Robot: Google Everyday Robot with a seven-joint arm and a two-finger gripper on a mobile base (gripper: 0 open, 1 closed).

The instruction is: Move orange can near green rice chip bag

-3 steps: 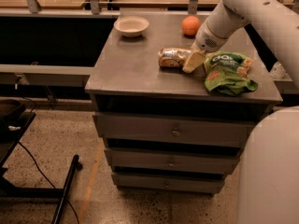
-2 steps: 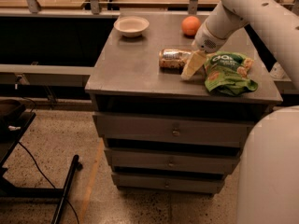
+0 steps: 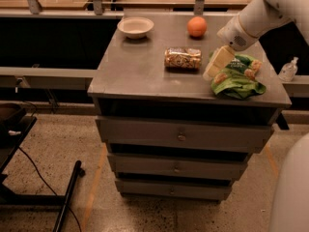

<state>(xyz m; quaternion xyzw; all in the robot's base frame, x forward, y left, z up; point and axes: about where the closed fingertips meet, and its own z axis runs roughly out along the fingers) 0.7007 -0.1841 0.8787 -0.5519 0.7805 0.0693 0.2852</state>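
Note:
The orange can (image 3: 182, 58) lies on its side on the grey cabinet top (image 3: 140, 66), near the middle. The green rice chip bag (image 3: 236, 77) lies crumpled at the right front corner, a short gap to the right of the can. My gripper (image 3: 215, 66) reaches down from the upper right and hangs between the can and the bag, over the bag's left edge. It is apart from the can and holds nothing that I can see.
A round orange fruit (image 3: 196, 26) sits at the back of the top, and a white bowl (image 3: 135, 27) at the back left. A clear pump bottle (image 3: 288, 70) stands on a ledge to the right. Drawers (image 3: 181, 137) face the front below.
My gripper has moved to the right, off the can's right end and towards the bag. The can stays lying where it was, now separate from the gripper.

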